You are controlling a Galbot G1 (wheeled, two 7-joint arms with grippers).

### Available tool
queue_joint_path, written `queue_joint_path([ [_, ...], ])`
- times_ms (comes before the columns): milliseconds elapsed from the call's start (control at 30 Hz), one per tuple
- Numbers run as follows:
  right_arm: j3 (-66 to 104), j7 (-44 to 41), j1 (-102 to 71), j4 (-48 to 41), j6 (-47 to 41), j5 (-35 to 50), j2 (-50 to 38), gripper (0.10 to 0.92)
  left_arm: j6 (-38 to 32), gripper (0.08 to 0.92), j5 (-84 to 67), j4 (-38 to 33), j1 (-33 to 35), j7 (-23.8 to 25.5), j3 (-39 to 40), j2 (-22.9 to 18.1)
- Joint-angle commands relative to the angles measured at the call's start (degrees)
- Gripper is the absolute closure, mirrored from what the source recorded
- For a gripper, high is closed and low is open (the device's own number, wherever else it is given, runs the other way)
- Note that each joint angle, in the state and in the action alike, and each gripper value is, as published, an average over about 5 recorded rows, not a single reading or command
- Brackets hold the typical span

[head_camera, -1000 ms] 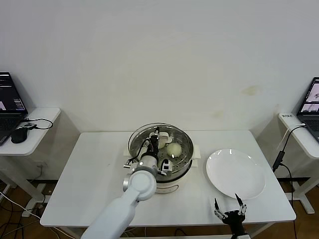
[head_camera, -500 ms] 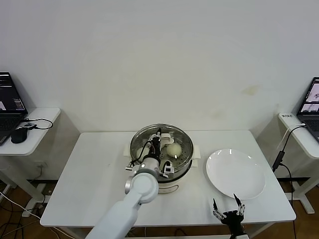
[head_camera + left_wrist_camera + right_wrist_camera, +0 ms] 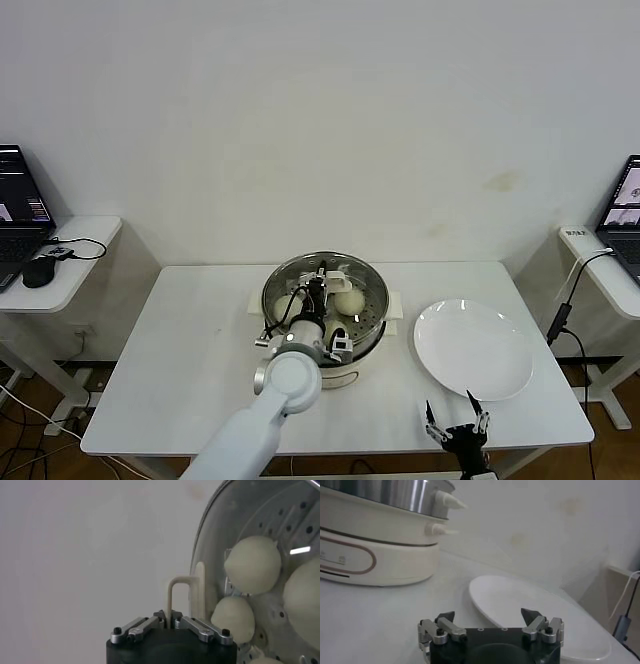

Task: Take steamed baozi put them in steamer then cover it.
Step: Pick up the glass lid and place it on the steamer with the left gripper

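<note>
The steamer (image 3: 345, 372), a shiny pot on a cream base, stands at the table's middle. The cover (image 3: 374, 292), clear glass with a metal rim, lies over it. My left gripper (image 3: 322, 284) is above the pot, shut on the cover's cream bar handle (image 3: 178, 593). Cream-white baozi (image 3: 252, 565) show through the glass on the perforated tray, some also in the head view (image 3: 350, 300). I cannot tell whether the cover rests on the pot's rim. My right gripper (image 3: 455, 426) is open and empty at the table's front edge, beside the plate.
A flat white plate (image 3: 472, 348) lies right of the steamer and shows empty in the right wrist view (image 3: 520, 600). Side desks with laptops (image 3: 20, 190) stand at far left and far right. A cable (image 3: 565, 300) hangs by the table's right edge.
My left gripper and the cover have shifted a little to the right and come to lie more squarely over the steamer. My right gripper has sunk slightly toward the front edge.
</note>
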Motion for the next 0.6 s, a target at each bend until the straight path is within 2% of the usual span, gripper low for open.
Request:
queue_joint_path([
  [33, -0.03, -0.03, -0.02, 0.01, 0.01, -0.11, -0.01, 0.203, -0.55, 0.859, 0.14, -0.21, 0.50, -0.53, -0.27, -0.39],
  [167, -0.08, -0.06, 0.01, -0.02, -0.02, -0.16, -0.02, 0.203, -0.51, 0.818, 0.02, -1.15, 0.83, -0.58, -0.43, -0.27],
  [400, -0.26, -0.09, 0.01, -0.06, -0.03, -0.46, 0.09, 0.202, -0.57, 0.621, 0.09, -6.36, 2.88, -0.65, -0.87, 1.64],
  [600, -0.43, -0.07, 0.05, -0.22, -0.03, -0.73, 0.21, 0.203, -0.88, 0.447, -0.87, -15.03, 9.64, -1.09, -2.77, 5.00],
])
